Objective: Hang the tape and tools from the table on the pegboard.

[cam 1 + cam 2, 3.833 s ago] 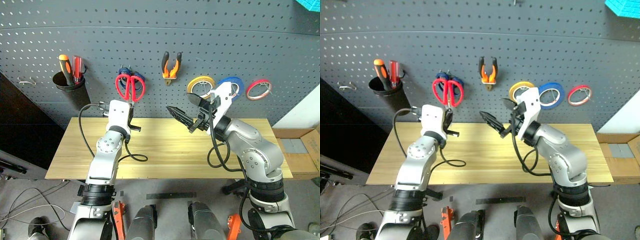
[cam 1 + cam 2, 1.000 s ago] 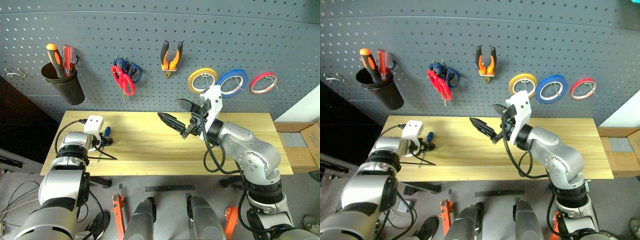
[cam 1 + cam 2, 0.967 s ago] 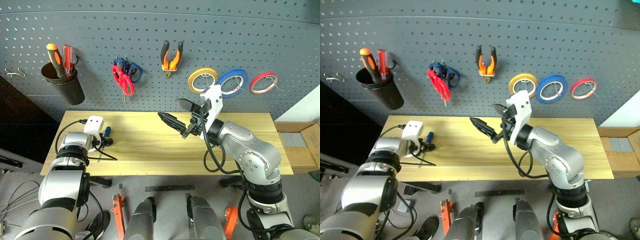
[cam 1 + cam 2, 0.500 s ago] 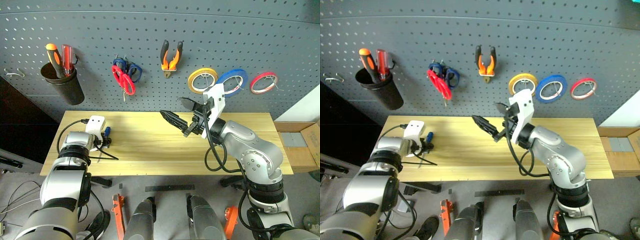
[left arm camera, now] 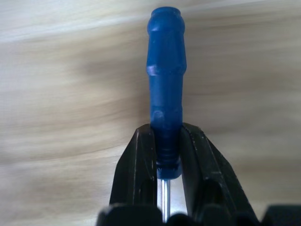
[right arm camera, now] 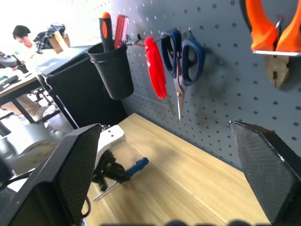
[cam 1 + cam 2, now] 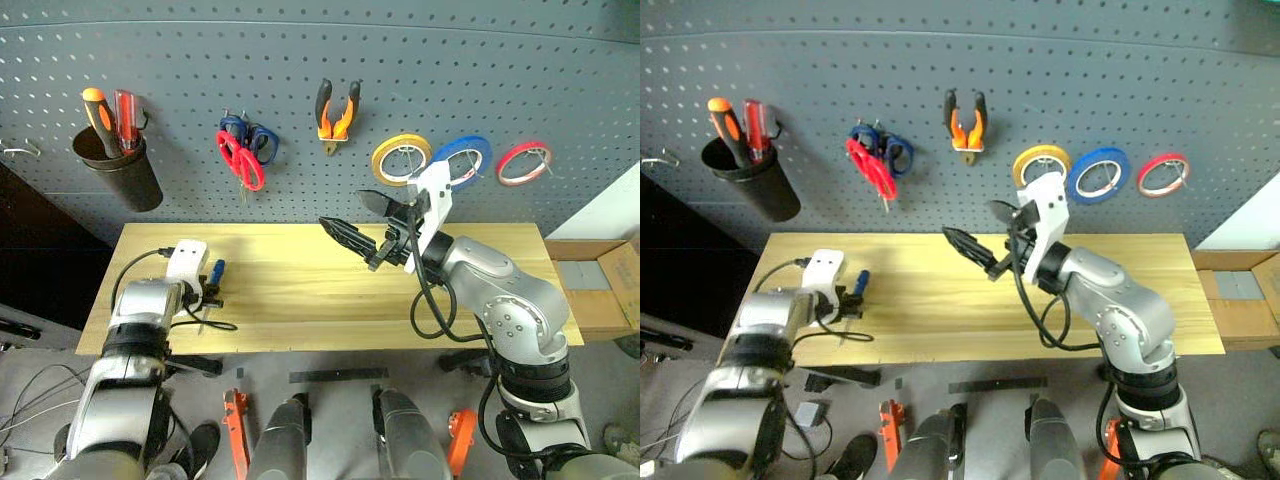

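Left gripper point(image 7: 207, 290) clamping the blue-handled screwdriver point(image 5: 165, 101) low on the table point(image 7: 300, 300).

Right gripper point(image 7: 356, 222) is hovering mid-table, fingers spread and empty — beyond, red-handled scissors point(image 7: 240, 165), pliers point(image 7: 335, 110) and blue tape point(image 7: 462, 160) are hanging on the pegboard point(image 7: 300, 60).

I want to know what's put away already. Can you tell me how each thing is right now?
Blue-handled screwdriver: on the table, clamped in the left gripper.
Right gripper: jaws open, empty, above the table.
Red-handled scissors: hanging on the pegboard.
Pliers: hanging.
Blue tape: hanging.
Yellow tape: hanging.
Red tape: hanging.
Black cup: holding two screwdrivers.
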You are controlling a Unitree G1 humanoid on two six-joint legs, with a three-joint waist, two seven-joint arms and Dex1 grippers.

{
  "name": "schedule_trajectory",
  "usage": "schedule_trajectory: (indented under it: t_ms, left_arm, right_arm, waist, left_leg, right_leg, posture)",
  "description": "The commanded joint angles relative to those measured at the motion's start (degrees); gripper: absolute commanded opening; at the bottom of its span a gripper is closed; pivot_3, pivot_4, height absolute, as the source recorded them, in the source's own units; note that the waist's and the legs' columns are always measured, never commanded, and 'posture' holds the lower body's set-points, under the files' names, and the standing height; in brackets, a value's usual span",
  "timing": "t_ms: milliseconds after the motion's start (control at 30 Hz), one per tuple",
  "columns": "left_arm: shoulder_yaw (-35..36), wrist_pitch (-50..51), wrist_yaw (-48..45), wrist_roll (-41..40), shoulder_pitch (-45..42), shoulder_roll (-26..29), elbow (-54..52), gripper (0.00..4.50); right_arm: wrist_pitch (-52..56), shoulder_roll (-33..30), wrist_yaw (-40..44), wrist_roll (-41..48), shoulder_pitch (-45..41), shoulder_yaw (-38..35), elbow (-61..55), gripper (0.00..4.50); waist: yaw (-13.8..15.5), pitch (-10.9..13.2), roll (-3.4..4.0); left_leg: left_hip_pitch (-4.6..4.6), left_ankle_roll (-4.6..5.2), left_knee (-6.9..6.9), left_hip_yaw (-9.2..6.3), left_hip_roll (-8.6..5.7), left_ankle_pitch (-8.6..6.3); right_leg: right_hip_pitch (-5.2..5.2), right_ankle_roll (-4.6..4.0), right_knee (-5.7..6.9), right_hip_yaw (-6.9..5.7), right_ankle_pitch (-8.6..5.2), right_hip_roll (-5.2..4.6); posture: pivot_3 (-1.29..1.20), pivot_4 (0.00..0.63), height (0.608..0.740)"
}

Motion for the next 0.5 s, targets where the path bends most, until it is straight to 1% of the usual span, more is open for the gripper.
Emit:
schedule_trajectory:
  t_ms: [33,67,133,200,267,367,433,500]
  left_arm:
    - [5.4,0.6,-2.5,-3.7,7.3,3.3,-19.7,0.37]
    - [7.2,-1.2,-2.3,-4.5,9.6,2.9,-23.0,0.37]
    - [10.8,-8.0,-2.2,-6.0,14.2,1.1,-29.8,0.37]
    - [15.5,-12.8,-0.2,-8.8,16.6,-3.1,-35.1,0.37]
    - [21.0,-18.7,2.9,-11.8,16.2,-8.1,-38.1,0.37]
    - [24.9,-24.8,6.7,-12.7,13.9,-10.9,-38.5,0.37]
    - [25.4,-26.8,8.3,-12.9,11.9,-11.2,-36.9,0.37]
    - [24.7,-28.9,8.8,-12.6,8.5,-10.4,-34.0,0.37]
  right_arm:
    - [-3.3,-1.1,3.3,-0.9,-2.6,-0.5,1.8,4.50]
    - [-4.5,-1.3,4.4,-1.4,-3.4,-0.3,3.3,4.50]
    - [-6.4,-1.4,6.4,-1.9,-5.1,-0.1,6.0,4.50]
    - [-7.8,-1.3,9.3,-1.7,-6.6,0.3,7.8,4.50]
    - [-8.2,-1.4,13.2,-0.5,-7.7,0.9,8.9,4.50]
    - [-9.2,-1.2,17.0,-0.6,-8.1,2.1,10.2,4.50]
    - [-9.7,-0.3,18.6,0.1,-8.3,2.2,10.5,4.50]
    - [-10.4,0.8,20.0,0.1,-9.2,2.8,10.6,4.50]
  waist:
    - [0.3,-0.1,0.09]
    - [0.4,-0.1,0.19]
    - [0.7,-0.2,0.30]
    - [1.2,-0.4,0.33]
    - [1.9,-0.6,0.26]
    - [2.7,-1.6,0.01]
    - [3.1,-2.6,0.01]
    - [3.4,-3.8,0.03]
  left_leg:
    - [-0.01,-0.01,-0.03,-0.01,0.00,0.00]
    - [-0.02,-0.07,-0.06,-0.05,0.03,0.04]
    - [-0.05,-0.16,-0.08,-0.05,0.04,0.10]
    - [-0.08,-0.21,-0.06,0.00,0.04,0.13]
    - [-0.09,-0.26,-0.03,0.04,0.03,0.16]
    - [-0.18,-0.40,-0.01,0.01,0.08,0.25]
    - [-0.19,-0.41,-0.01,0.04,0.08,0.25]
    - [-0.19,-0.42,-0.01,0.11,0.02,0.26]
  right_leg:
    - [-0.10,-0.01,0.03,-0.01,0.00,0.00]
    - [-0.14,-0.02,0.02,-0.05,0.00,0.00]
    - [-0.24,-0.08,0.04,-0.08,0.02,0.01]
    - [-0.24,-0.14,0.03,-0.08,0.06,0.01]
    - [-0.24,-0.17,0.01,-0.10,0.10,0.06]
    - [-0.31,-0.19,0.06,-0.25,0.14,0.20]
    - [-0.31,-0.20,0.05,-0.27,0.15,0.25]
    - [-0.29,-0.18,0.03,-0.25,0.16,0.25]
  posture:
    - [-0.07,0.228,0.740]
    - [-0.06,0.211,0.740]
    - [-0.04,0.194,0.740]
    - [-0.02,0.167,0.740]
    - [0.00,0.142,0.740]
    - [0.01,0.117,0.740]
    - [0.01,0.091,0.740]
    - [0.01,0.065,0.740]
